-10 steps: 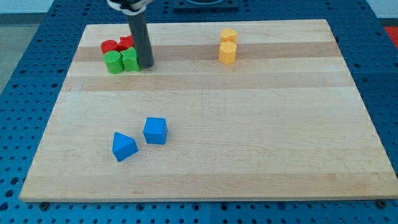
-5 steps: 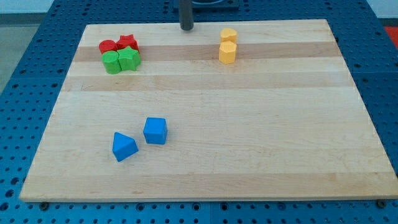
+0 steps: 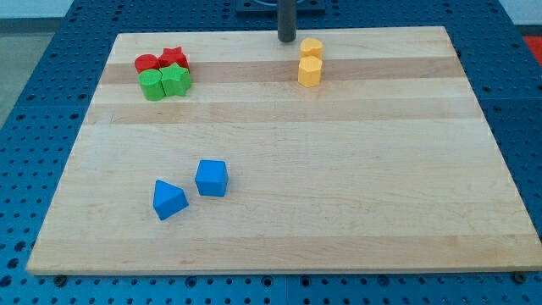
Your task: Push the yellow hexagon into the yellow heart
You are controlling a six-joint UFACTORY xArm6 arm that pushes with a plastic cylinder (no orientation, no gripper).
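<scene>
Two yellow blocks sit near the view's top, right of centre, touching each other. The upper one [image 3: 312, 47] is the smaller; the lower one [image 3: 310, 71] is the yellow hexagon. Which is the heart is hard to make out; the upper looks like it. My tip [image 3: 286, 39] is at the board's top edge, just left of the upper yellow block and apart from it.
A cluster at the top left holds a red round block [image 3: 147, 63], a red star-like block [image 3: 174, 58], a green round block [image 3: 153, 85] and a green block [image 3: 176, 80]. A blue cube [image 3: 211, 178] and a blue wedge [image 3: 168, 199] lie lower left. The wooden board [image 3: 339, 186] rests on a blue pegboard.
My tip has left the red and green cluster and moved right along the top edge to just left of the yellow blocks. The green blocks and the red round block have shifted slightly left.
</scene>
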